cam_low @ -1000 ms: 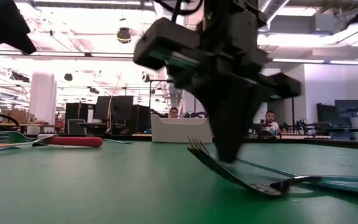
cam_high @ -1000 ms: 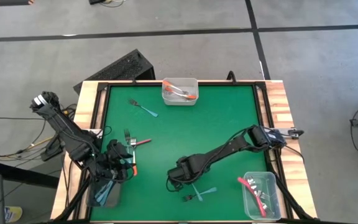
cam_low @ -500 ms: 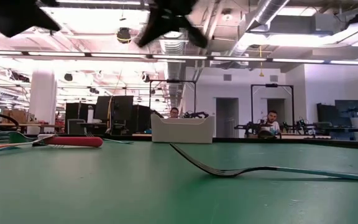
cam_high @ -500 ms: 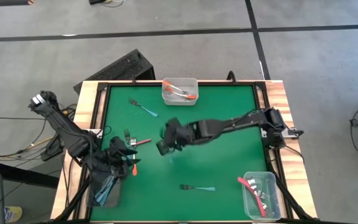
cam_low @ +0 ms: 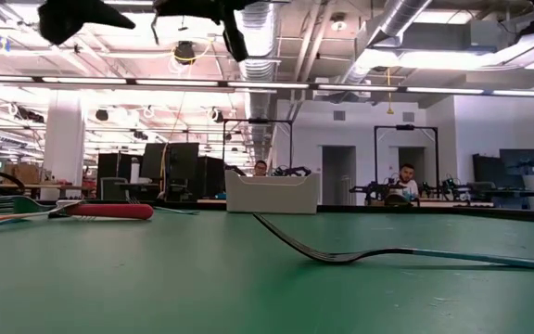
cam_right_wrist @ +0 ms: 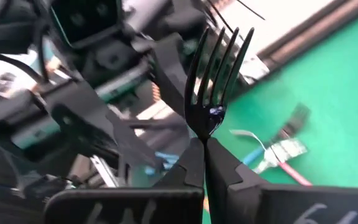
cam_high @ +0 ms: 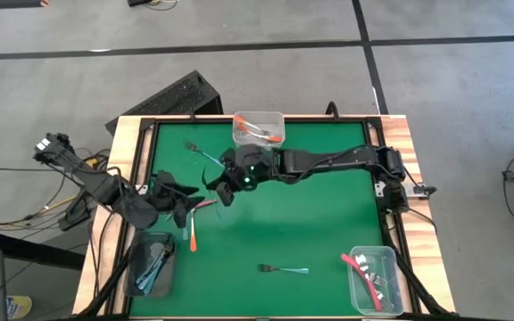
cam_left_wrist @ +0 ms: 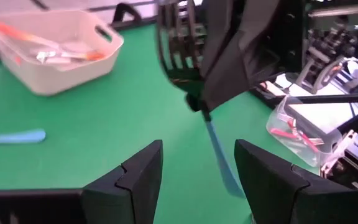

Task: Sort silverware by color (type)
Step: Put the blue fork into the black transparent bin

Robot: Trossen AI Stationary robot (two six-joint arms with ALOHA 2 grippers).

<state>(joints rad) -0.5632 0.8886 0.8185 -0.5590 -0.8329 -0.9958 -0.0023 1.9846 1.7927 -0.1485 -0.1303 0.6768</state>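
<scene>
In the right end effector (cam_right_wrist: 204, 163), a blue-handled fork (cam_right_wrist: 216, 62), tines upright.

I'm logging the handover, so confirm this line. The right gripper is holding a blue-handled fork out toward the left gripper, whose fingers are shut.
One detail is wrong. The left gripper is open, not shut, and the left wrist view shows its two fingers spread wide. The rest stands: the right gripper is shut on the blue-handled fork and holds it out toward the left one.
</scene>
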